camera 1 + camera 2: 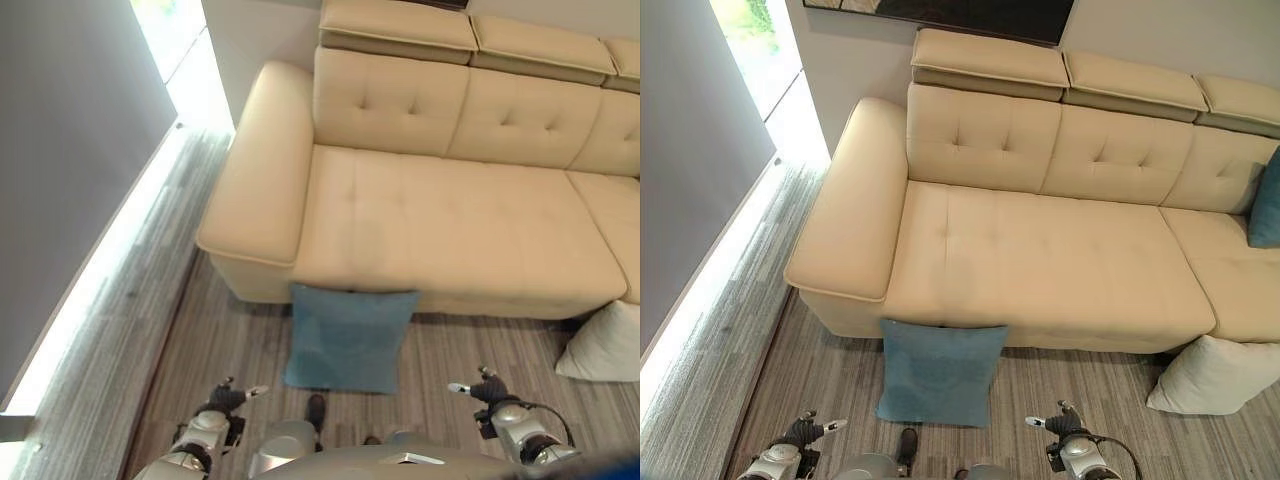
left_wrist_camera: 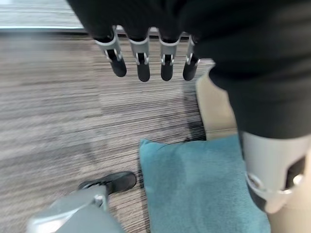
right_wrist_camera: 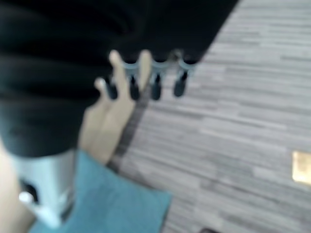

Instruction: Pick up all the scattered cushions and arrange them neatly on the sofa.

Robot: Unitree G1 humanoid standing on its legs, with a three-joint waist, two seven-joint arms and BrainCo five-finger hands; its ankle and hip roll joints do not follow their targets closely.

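Note:
A teal cushion (image 1: 350,338) stands on the floor, leaning against the front of the beige sofa (image 1: 450,220) below its left seat. A white cushion (image 1: 1210,375) lies on the floor by the sofa's front right corner. A second teal cushion (image 1: 1267,200) rests on the sofa seat at the far right. My left hand (image 1: 228,398) hangs low, left of the teal floor cushion, open and holding nothing. My right hand (image 1: 487,388) hangs to that cushion's right, also open and holding nothing. The left wrist view shows straight fingers (image 2: 143,68) above the same cushion (image 2: 199,189).
Striped wood floor (image 1: 200,330) runs in front of the sofa. A grey wall (image 1: 60,150) with a bright strip along its base lies to the left. The sofa's wide armrest (image 1: 260,170) is on its left end.

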